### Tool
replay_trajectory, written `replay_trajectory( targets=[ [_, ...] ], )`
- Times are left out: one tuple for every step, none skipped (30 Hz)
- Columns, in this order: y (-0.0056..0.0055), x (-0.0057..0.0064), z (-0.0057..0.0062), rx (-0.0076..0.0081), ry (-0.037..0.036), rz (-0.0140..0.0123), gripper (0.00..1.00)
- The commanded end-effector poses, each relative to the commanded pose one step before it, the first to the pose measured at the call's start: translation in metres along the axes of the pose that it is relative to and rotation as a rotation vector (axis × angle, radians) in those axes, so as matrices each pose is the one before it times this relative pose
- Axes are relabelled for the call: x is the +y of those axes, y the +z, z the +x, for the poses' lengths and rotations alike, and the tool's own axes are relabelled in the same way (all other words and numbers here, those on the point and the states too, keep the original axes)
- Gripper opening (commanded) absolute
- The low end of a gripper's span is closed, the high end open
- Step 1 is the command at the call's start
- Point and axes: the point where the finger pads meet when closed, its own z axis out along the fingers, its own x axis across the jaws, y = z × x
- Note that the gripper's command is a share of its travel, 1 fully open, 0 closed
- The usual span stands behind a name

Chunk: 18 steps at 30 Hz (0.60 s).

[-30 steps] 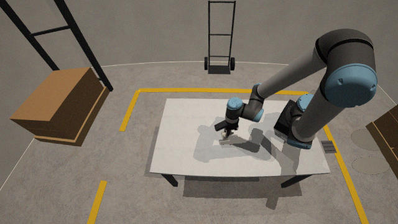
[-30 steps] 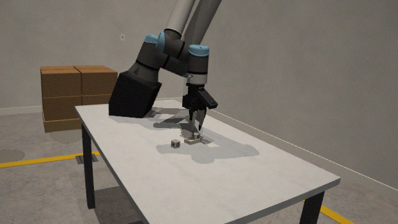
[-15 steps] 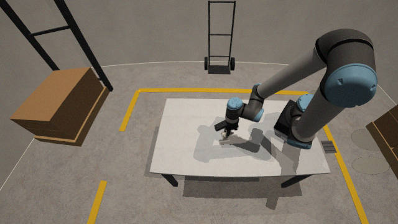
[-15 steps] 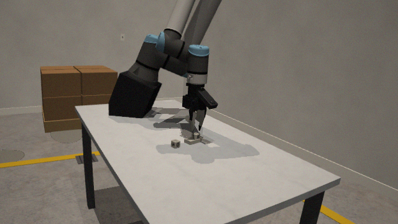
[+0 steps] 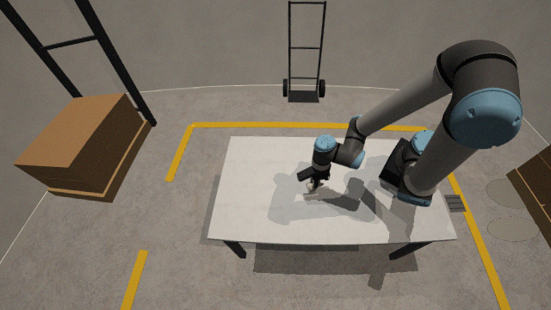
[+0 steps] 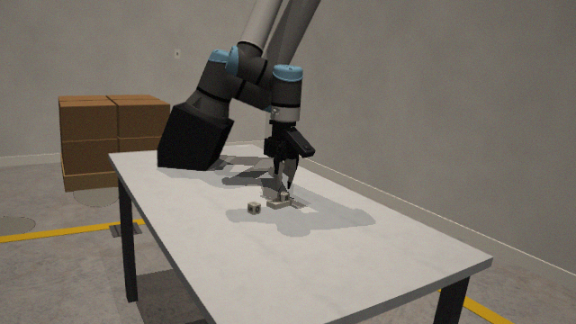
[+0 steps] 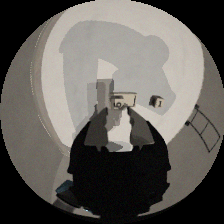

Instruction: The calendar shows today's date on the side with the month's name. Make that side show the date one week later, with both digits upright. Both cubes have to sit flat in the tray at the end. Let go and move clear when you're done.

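Observation:
A small beige calendar tray (image 6: 279,203) lies near the middle of the white table. One digit cube (image 6: 283,196) sits in it. The second digit cube (image 6: 254,207) lies loose on the table just left of the tray. My gripper (image 6: 284,185) points down right above the cube in the tray, with its fingers a little apart and nothing between them. In the wrist view the tray (image 7: 125,99) with its cube (image 7: 119,103) lies just beyond my fingertips, and the loose cube (image 7: 157,102) is to the right. The digits are too small to read.
The arm's black base (image 6: 193,137) stands on the table's far end. Stacked cardboard boxes (image 6: 112,135) stand behind the table. A hand truck (image 5: 305,52) and a crate on a rack (image 5: 82,144) stand off the table.

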Motion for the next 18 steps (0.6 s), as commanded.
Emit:
replay_trajectory(
  targets=[
    [-0.00082, -0.00158, -0.00034, 0.00224, -0.00227, 0.00133, 0.28],
    [0.0, 0.0, 0.0, 0.0, 0.0, 0.0, 0.28],
    [0.0, 0.0, 0.0, 0.0, 0.0, 0.0, 0.28],
    [0.0, 0.0, 0.0, 0.0, 0.0, 0.0, 0.28],
    [0.0, -0.00001, 0.0, 0.0, 0.0, 0.0, 0.28],
    [0.0, -0.00003, 0.00002, 0.00001, 0.0, 0.00001, 0.28],
    [-0.00001, -0.00008, 0.00005, 0.00002, -0.00001, 0.00003, 0.28],
    [-0.00001, -0.00013, 0.00008, 0.00003, -0.00002, 0.00004, 0.28],
    [-0.00002, -0.00018, 0.00012, 0.00004, -0.00003, 0.00006, 0.28],
    [-0.00003, -0.00021, 0.00014, 0.00005, -0.00003, 0.00008, 0.28],
    [-0.00003, -0.00024, 0.00016, 0.00006, -0.00004, 0.00008, 0.28],
    [-0.00003, -0.00025, 0.00017, 0.00006, -0.00004, 0.00009, 0.28],
    [-0.00003, -0.00024, 0.00016, 0.00006, -0.00004, 0.00008, 0.28],
    [-0.00002, -0.00021, 0.00014, 0.00005, -0.00003, 0.00007, 0.28],
    [-0.00002, -0.00017, 0.00012, 0.00004, -0.00002, 0.00006, 0.28],
    [0.0, -0.0001, 0.00007, 0.00001, 0.0, 0.00001, 0.28],
    [0.00003, 0.00002, 0.0, -0.00005, 0.00003, -0.00007, 0.28],
    [0.00006, 0.00013, -0.00006, -0.00011, 0.00007, -0.00015, 0.28]
  ],
)
